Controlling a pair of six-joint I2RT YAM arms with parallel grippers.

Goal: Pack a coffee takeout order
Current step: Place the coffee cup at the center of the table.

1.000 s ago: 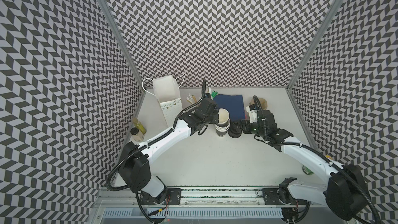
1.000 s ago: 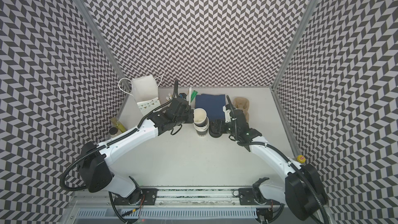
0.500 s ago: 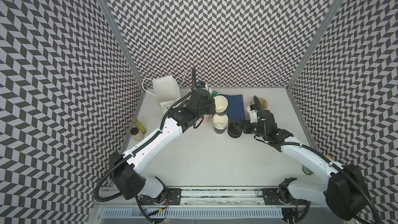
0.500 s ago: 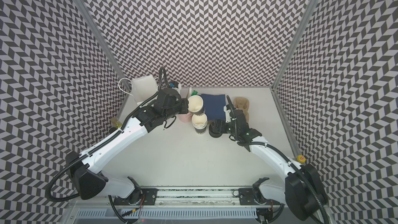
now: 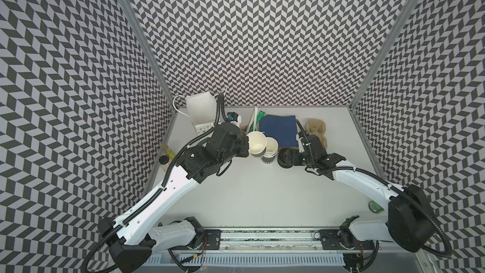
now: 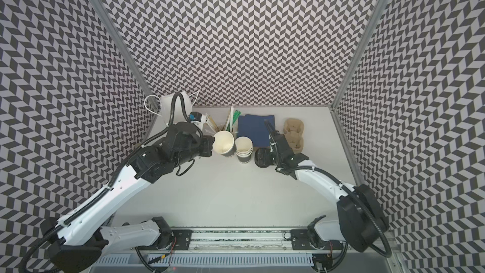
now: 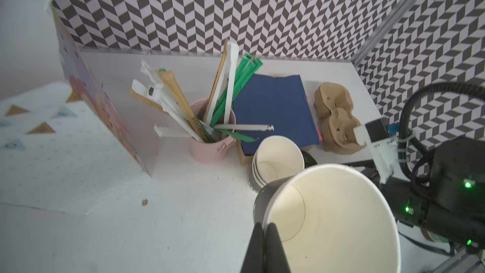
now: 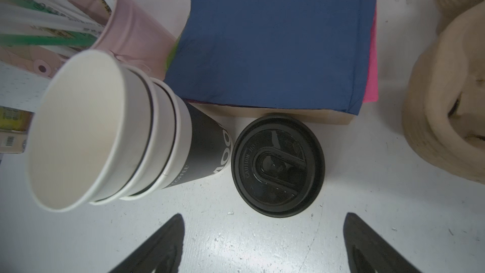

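My left gripper (image 7: 265, 228) is shut on the rim of a dark paper cup (image 7: 330, 219) with a white lining and no lid. It holds the cup tilted in the air just left of the cup stack (image 5: 270, 151) in both top views (image 6: 223, 143). A black plastic lid (image 8: 278, 165) lies flat on the table beside the stack. My right gripper (image 8: 262, 216) hangs open just short of the lid, touching nothing. The navy-blue napkin (image 8: 275, 35) lies behind the lid, and the tan two-cup carrier (image 5: 316, 130) stands to its right.
A white paper bag (image 5: 200, 111) stands at the back left. A pink pot of straws and sticks (image 7: 212, 140) is beside the navy napkin. A pink napkin (image 8: 372, 74) peeks out under it. Small bottles (image 5: 166, 153) stand by the left wall.
My left gripper has lifted the top cup off the stack, carried it left and tilted it. The right gripper has stayed by the lid.
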